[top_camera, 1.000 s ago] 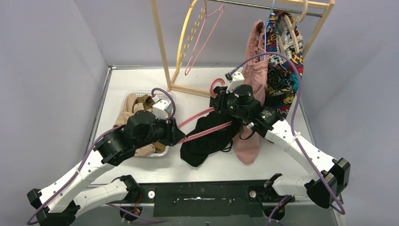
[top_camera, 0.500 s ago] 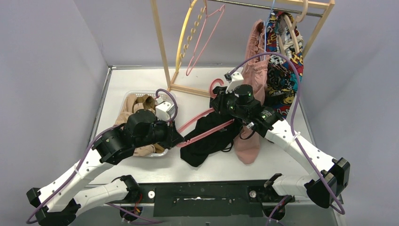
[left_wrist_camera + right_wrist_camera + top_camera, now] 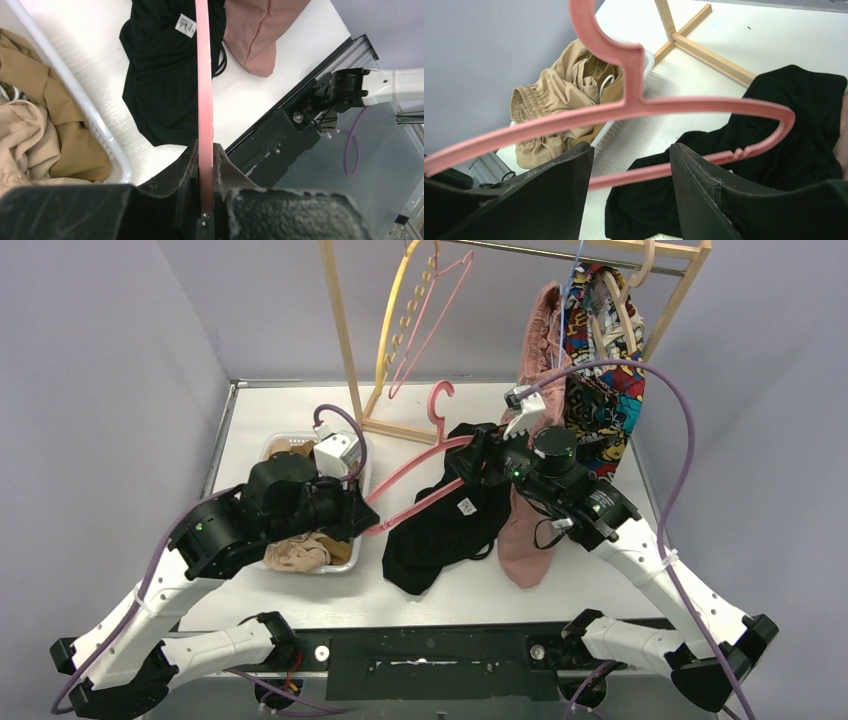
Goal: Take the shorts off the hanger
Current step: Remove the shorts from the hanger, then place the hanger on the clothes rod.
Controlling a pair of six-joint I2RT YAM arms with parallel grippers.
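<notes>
Left claw (image 3: 204, 156) pinched shut on one end of the thin pink plastic hanger (image 3: 684, 106). Right claw (image 3: 630, 150) stands wide and grips nothing, with the hanger just ahead of it. Black elastic-waist shorts (image 3: 440, 535) lie crumpled on the white bench (image 3: 300, 410) under the hanger; cannot tell whether cloth is caught on its far shoulder. Risk: the one-ended grip lets the hanger pivot or slip, and any snagged cloth would drag toward the white plastic basket (image 3: 107, 140).

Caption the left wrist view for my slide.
Left gripper shut on the pink hanger, whose bar reaches over the black shorts on the table, beside a white basket of tan shorts.
</notes>
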